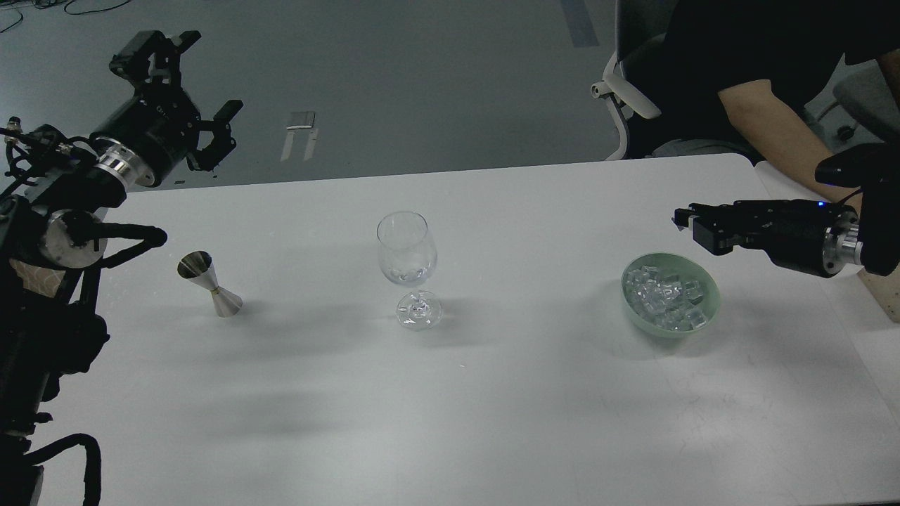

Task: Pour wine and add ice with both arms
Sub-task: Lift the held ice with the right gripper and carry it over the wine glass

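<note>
A clear stemmed wine glass (407, 249) stands at the table's middle. A pale green bowl (711, 284) at the right holds a heap of ice (664, 296). My right gripper (683, 221) hangs above and just behind the bowl, pointing left. Its fingers are close together, with a small pale glint like an ice cube at the tips. My left gripper (200, 81) is open and empty. It is raised beyond the table's far left edge, up and left of a steel jigger (209, 283).
A seated person's bare arm (780, 133) rests at the table's far right corner, just behind my right arm. An office chair (626, 84) stands behind the table. The white table (492, 393) spans the view.
</note>
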`<state>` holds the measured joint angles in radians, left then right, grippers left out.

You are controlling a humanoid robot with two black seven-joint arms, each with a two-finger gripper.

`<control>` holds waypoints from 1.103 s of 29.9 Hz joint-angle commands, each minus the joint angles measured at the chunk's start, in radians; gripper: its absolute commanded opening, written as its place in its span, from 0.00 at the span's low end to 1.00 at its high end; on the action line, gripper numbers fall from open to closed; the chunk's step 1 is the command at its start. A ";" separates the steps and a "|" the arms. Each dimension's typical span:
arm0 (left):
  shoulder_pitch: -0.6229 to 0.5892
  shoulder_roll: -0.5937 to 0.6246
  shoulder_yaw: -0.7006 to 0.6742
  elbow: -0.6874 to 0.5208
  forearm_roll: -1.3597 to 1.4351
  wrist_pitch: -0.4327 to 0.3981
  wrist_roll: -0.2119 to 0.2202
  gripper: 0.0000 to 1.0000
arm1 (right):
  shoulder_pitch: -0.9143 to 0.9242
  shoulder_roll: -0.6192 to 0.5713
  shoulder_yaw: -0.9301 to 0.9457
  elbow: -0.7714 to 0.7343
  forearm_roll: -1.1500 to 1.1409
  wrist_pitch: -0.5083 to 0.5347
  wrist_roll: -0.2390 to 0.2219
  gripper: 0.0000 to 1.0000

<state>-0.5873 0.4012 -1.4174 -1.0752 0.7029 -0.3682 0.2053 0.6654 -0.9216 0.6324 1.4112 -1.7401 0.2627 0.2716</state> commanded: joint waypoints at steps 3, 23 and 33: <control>0.000 -0.001 0.002 0.001 0.003 0.000 0.000 0.98 | 0.134 0.006 -0.003 0.054 0.011 0.073 -0.006 0.17; -0.008 -0.004 0.008 0.001 0.004 0.005 0.000 0.98 | 0.378 0.530 -0.065 0.008 -0.170 0.226 -0.077 0.18; -0.019 -0.002 0.009 0.001 0.003 0.005 0.002 0.98 | 0.474 0.671 -0.154 -0.119 -0.168 0.226 -0.074 0.19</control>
<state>-0.6055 0.3999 -1.4082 -1.0737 0.7067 -0.3634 0.2071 1.1337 -0.2881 0.4850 1.3256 -1.9097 0.4887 0.1946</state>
